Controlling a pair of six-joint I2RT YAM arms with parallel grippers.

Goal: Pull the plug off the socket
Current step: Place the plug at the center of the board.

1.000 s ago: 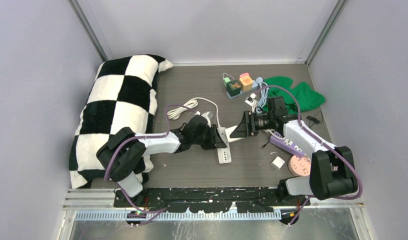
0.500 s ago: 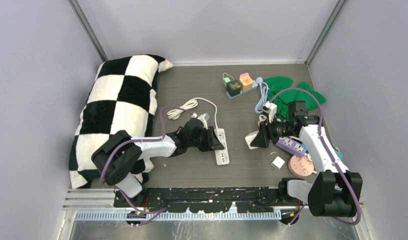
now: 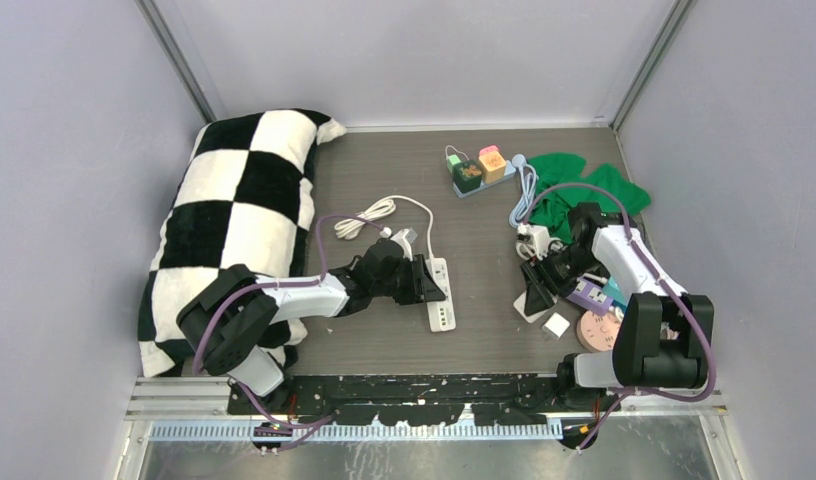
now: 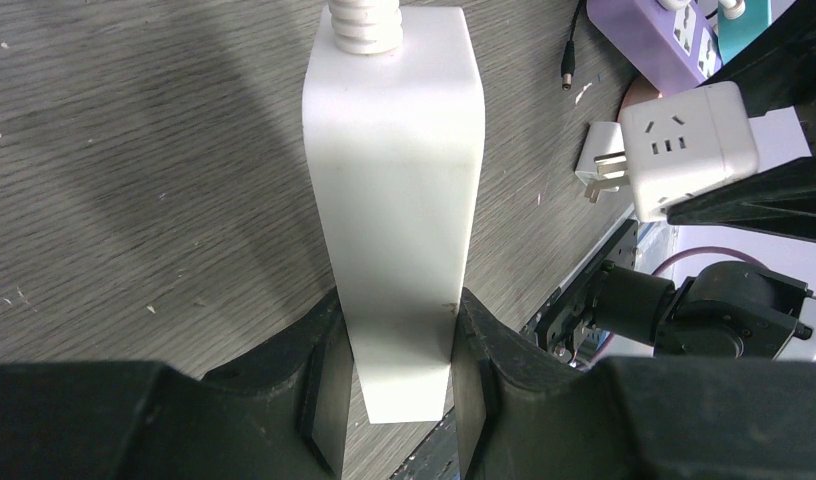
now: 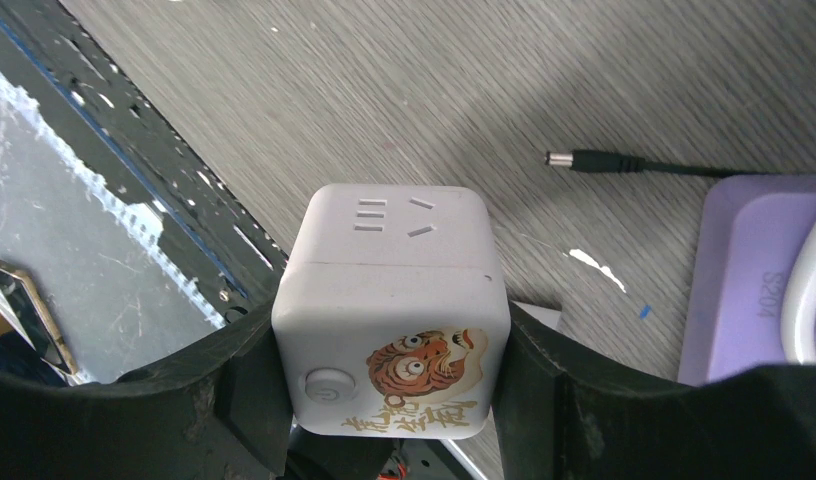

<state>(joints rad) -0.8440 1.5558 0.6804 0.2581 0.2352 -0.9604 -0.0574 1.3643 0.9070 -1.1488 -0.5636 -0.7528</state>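
Right of the white power strip (image 3: 441, 300), well apart from it and clear of its sockets, the white cube plug (image 5: 392, 300) sits clamped in the right gripper (image 5: 392, 375). The gripper's two black fingers press the cube's left and right sides. The face toward the wrist camera carries a tiger sticker and a round button. The face beyond it shows socket slots. Whether the cube touches the table (image 3: 384, 160) I cannot tell.

The left gripper (image 4: 389, 350) is clenched on the strip itself, its fingers squeezing the strip's two long sides. The white cord (image 3: 382, 208) leaves the strip's far end and coils behind and to the left of the strip.

Farther right of the strip than the cube lie a purple power strip (image 5: 749, 270), a black barrel connector (image 5: 582, 161), a small white plug (image 3: 556, 325) and a pink disc (image 3: 596, 333). Behind the strip and to its right sit a blue socket bar (image 3: 477, 170) carrying coloured cubes and a green cloth (image 3: 584, 180). Left of the strip lies a black-and-white checked pillow (image 3: 234, 210).
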